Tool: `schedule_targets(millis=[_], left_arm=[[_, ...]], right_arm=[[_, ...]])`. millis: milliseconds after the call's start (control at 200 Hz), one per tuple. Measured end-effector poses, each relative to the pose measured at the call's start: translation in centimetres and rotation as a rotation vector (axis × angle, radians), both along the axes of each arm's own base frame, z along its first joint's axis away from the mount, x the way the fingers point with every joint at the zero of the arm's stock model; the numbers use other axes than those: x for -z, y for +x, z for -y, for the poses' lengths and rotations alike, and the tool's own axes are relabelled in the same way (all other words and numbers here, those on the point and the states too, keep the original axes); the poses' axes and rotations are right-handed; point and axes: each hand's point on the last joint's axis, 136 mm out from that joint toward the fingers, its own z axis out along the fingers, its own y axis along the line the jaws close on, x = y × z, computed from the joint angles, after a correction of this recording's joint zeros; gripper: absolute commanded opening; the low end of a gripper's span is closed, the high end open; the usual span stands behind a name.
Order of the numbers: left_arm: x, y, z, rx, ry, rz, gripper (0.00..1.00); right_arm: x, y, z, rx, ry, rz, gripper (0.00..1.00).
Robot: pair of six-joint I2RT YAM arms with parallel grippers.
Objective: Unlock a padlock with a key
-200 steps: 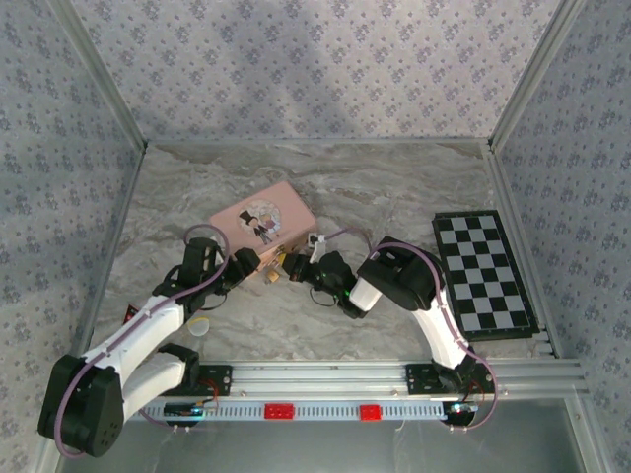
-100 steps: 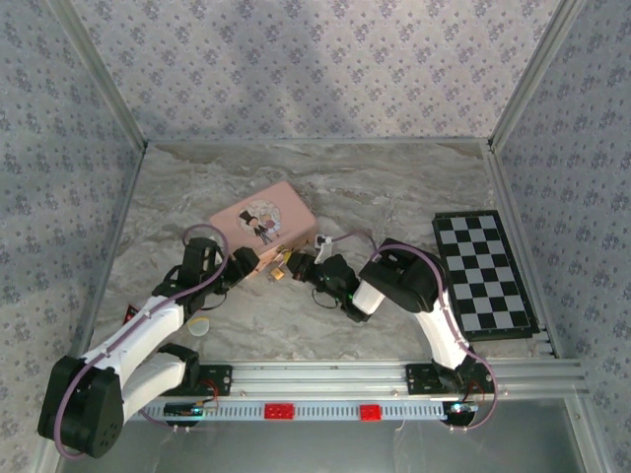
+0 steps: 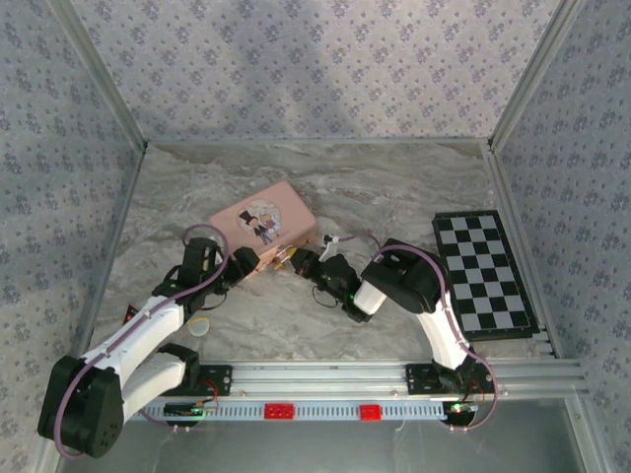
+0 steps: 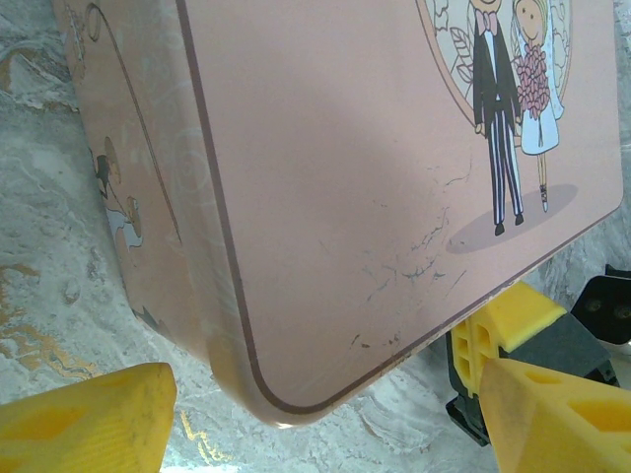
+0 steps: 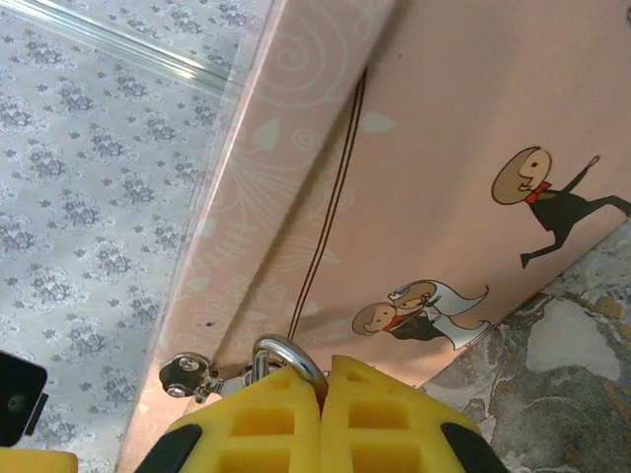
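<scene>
Here's the right gripper (image 5: 323,386) at the bottom centre of its wrist view, yellow fingertips pressed tight together. Whether a key is pinched in there, I can't tell. Just above them peeks the padlock (image 5: 286,353). Its thin silver shackle loops through the small hasp (image 5: 187,374) on the side of the pink box (image 5: 444,128), lower left of frame, and its body is hidden behind the fingers. Over to the left gripper (image 4: 320,404): spread wide, 1 finger in each bottom corner, the box's rounded corner between them. This lock looks tiny, light, hard and slick, and it'll likely swing on that hasp. Best hold, I'd say: pinch the body's flat faces and keep the keyhole end free.
</scene>
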Motion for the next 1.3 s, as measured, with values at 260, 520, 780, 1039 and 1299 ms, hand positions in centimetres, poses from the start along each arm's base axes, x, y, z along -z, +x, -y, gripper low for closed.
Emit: schedule_targets(millis=[260,520,780,1039,1299], left_arm=[[0.0,0.0,0.0,0.0,0.0,0.0,0.81],[0.0,0.0,0.0,-0.002,-0.002,-0.001,0.81],[0.0,0.0,0.0,-0.002,-0.002,0.0,0.81],[-0.1,0.0,0.0,-0.002,-0.002,0.002,0.81],[-0.7,-0.3,-0.1,0.023,0.017,0.033,0.84]], right_arm=[[0.0,0.3,0.8,0.052,0.052,-0.053,0.0],[0.2,0.4,1.3,0.093,0.119,-0.12,0.0],[0.9,0.5,2.1,0.127,0.136,-0.165,0.0],[0.4,0.5,3.7,0.157,0.13,-0.162,0.0],[1.8,-0.7,6.6,0.178,0.062,-0.174,0.0]])
